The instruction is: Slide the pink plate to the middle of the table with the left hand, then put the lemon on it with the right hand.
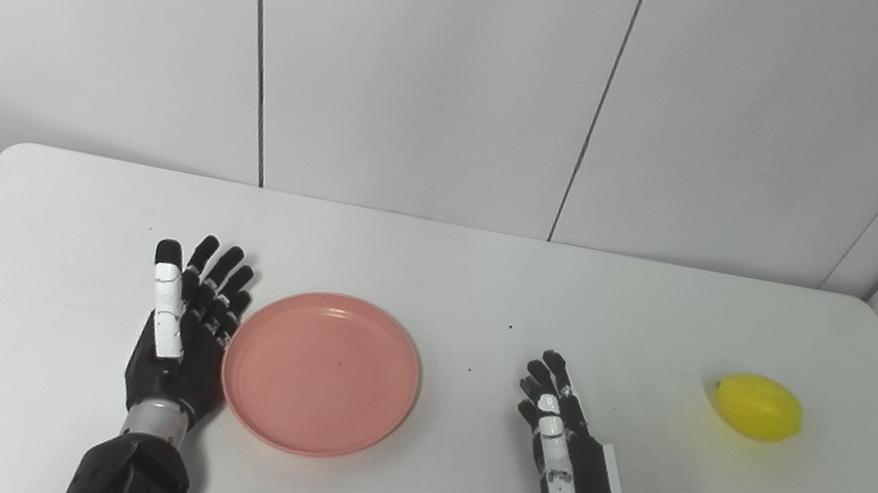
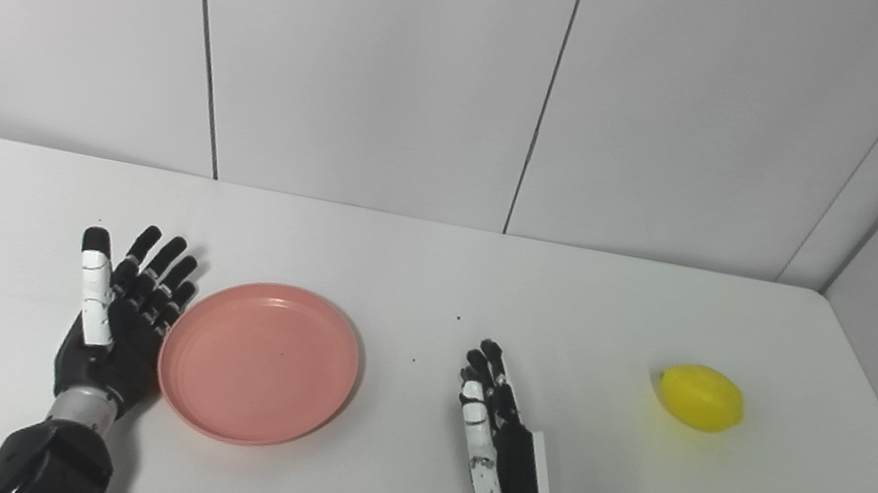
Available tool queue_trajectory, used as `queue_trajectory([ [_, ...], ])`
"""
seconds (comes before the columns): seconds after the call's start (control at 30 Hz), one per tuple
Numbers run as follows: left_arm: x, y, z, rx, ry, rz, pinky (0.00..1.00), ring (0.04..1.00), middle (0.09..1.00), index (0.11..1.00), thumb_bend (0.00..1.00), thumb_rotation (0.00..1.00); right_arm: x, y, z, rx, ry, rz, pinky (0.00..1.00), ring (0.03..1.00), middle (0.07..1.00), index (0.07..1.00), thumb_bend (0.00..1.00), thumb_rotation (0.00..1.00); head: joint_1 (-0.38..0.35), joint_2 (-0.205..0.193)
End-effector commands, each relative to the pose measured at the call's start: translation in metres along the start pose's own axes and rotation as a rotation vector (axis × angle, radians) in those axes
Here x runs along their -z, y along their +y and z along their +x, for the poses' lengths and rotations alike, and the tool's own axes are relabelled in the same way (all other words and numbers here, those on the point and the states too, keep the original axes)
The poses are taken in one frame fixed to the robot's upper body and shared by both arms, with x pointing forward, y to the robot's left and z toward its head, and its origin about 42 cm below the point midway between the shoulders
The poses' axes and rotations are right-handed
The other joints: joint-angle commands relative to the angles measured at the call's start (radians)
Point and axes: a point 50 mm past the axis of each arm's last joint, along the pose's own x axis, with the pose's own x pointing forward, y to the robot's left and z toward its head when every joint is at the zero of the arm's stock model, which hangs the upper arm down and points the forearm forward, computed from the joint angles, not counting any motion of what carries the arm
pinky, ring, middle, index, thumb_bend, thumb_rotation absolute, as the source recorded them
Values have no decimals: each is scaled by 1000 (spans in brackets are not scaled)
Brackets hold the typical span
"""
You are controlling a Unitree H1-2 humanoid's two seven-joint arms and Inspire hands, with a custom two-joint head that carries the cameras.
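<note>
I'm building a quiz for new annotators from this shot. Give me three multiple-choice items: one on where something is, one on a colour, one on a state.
1. Where is the lemon? A) on the plate B) on the table, right of the right hand C) in the left hand
2. What colour is the plate? A) blue B) green C) pink
3. How is the left hand? A) open beside the plate B) shut on the lemon C) under the table

Key: 1 B, the lemon lies on the table beyond the right hand. 2 C, the plate is pink. 3 A, the left hand has its fingers spread at the plate's left rim.
</note>
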Motion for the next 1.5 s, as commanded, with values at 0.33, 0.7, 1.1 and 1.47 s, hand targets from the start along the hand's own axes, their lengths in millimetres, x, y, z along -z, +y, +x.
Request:
queue_trajectory([
  [0.33,21,-8,-8,10,109,-22,925,898,895,889,844,825,-10,7,8,-18,-50,-2,933,926,920,927,736,845,2,0],
  [0.7,25,-17,-12,23,130,-23,922,896,885,883,824,829,-10,7,8,-16,-48,0,939,930,921,926,748,846,1,0],
  [1.1,32,-23,-14,46,142,-8,927,895,877,903,854,813,-7,7,9,-10,-52,-3,937,930,921,925,757,841,-12,-8],
  [1.47,34,-14,-4,24,143,-22,953,917,913,912,831,840,-8,0,9,93,-106,-6,923,890,889,890,721,805,-66,-20],
])
